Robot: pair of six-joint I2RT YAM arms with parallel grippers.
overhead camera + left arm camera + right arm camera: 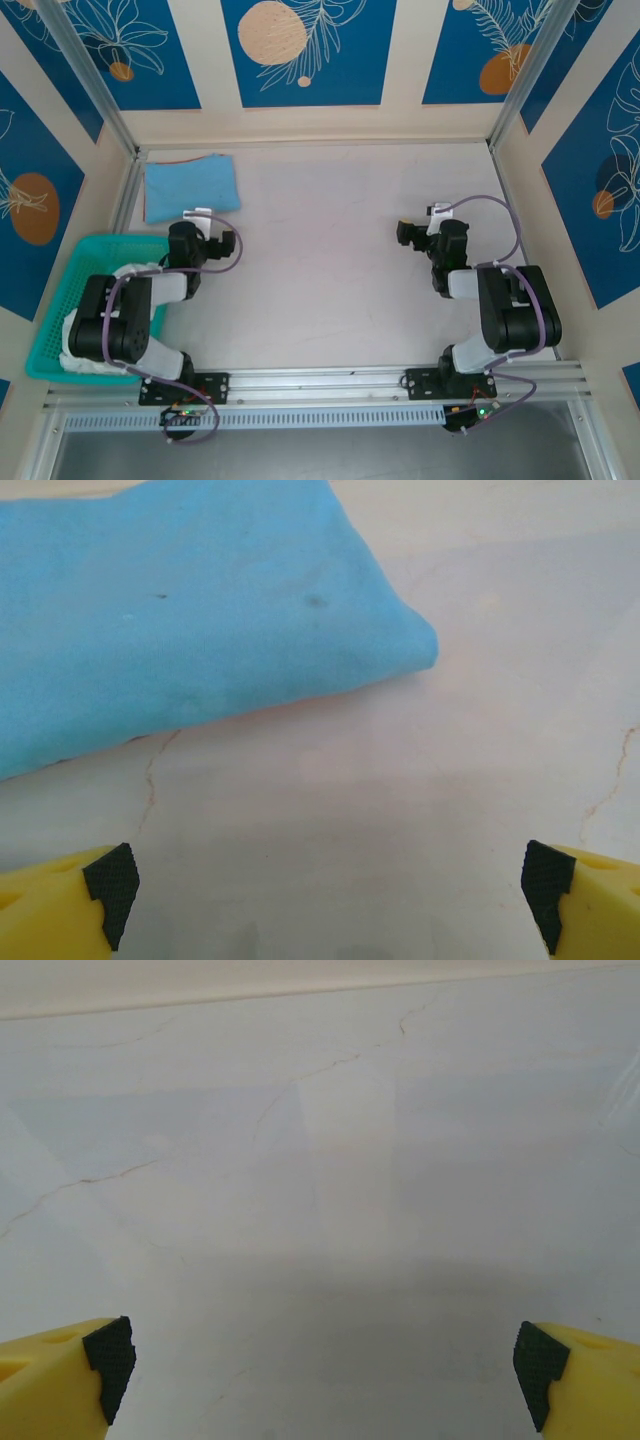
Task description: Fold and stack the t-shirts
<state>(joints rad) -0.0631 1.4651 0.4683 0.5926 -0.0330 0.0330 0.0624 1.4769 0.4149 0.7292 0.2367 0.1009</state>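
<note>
Left wrist view: left hand (325, 885) spread near folded light-blue t-shirt (190, 610); right hand (322, 1360) spread too.

Non-task items, all placed against the table (330, 250):
- the table top is pale and off-white. The wrist views show thin brownish lines across it (150, 780) (300, 1075). They could be hairline cracks or printed veining, can't tell at this resolution.
- teal mesh basket (62, 285) sits at the table's near-left corner, hard against the left edge.
- aluminium rail (320, 385) runs along the table's near edge, with a slotted grey strip just below it.
- two aluminium posts rise from the table's far corners, left post (88, 75) and right post (535, 70).
- wall panels (300, 50) enclose the table's far and side edges: blue with white leaf outlines and orange discs, split by cream strips.
</note>
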